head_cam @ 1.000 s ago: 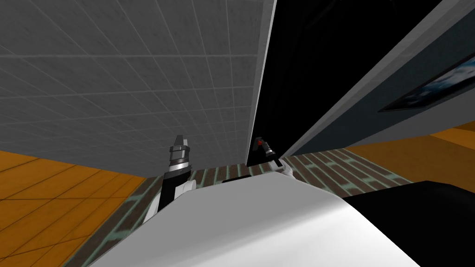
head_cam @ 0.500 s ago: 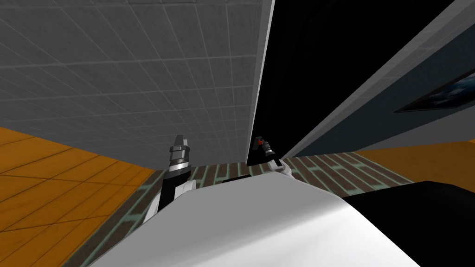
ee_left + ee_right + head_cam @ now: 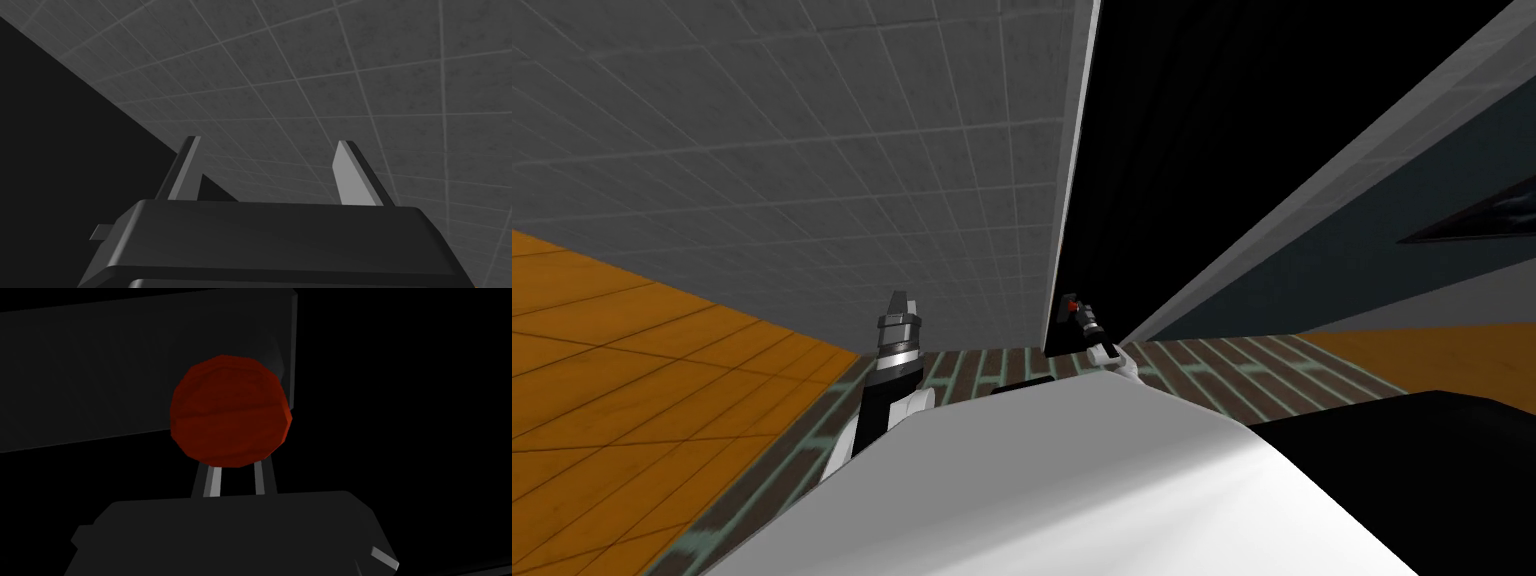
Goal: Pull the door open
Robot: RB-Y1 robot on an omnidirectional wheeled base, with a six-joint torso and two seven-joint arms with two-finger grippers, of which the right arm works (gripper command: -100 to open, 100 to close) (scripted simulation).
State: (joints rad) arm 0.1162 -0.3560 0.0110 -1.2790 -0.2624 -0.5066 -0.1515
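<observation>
Door knob (image 3: 230, 410), red, pinched within right end effector (image 3: 235, 475), arm outstretched.

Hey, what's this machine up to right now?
The robot is working on a door. Its right gripper is shut on the red knob near the edge of the dark door, with a black area beside it. The left gripper is open and holds nothing, facing a grey tiled wall.
</observation>
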